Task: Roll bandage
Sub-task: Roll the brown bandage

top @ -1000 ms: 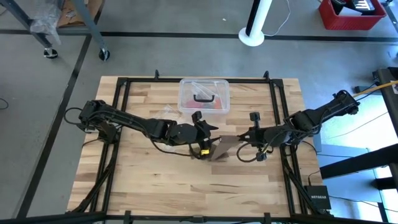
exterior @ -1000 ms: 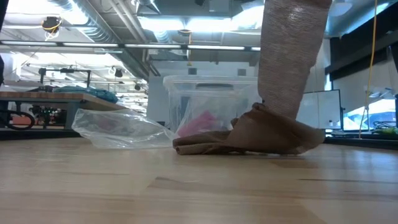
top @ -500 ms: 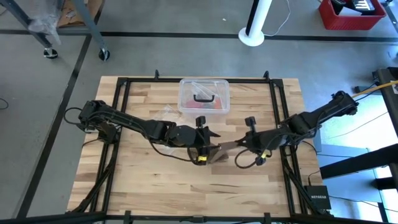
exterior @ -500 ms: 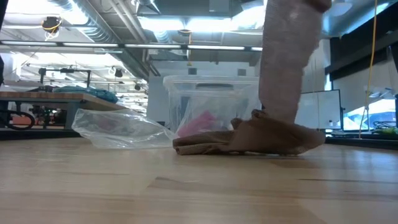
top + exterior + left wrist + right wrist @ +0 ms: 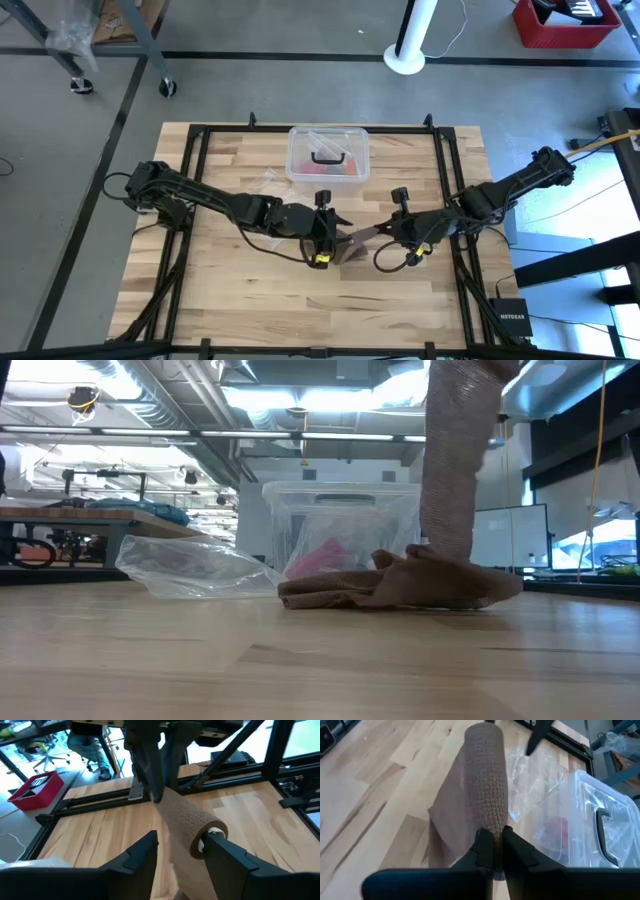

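Meeting over the middle of the table, the two grippers are seen with the bandage between them. The right gripper is closed on one end of the rolled part of the bandage, its two fingers pinched together on the brown fabric. The roll is held above the wood, stretching from the right gripper toward the left gripper. In the left wrist view, the far end of the roll, showing a pale core, lies between the left gripper's parted fingers, close against one of them; whether it is actually pressed cannot be told.

From the roll a loose length of bandage hangs down to a crumpled heap lying on the table top. In the low view this length is seen as a tall brown band rising out of the heap and off the top of the picture.

Behind the heap a clear box with a black handle stands near the table's far edge, something red showing inside it. A clear plastic bag lies on the wood beside the box, on the left arm's side. The black frame runs around the table's work area.
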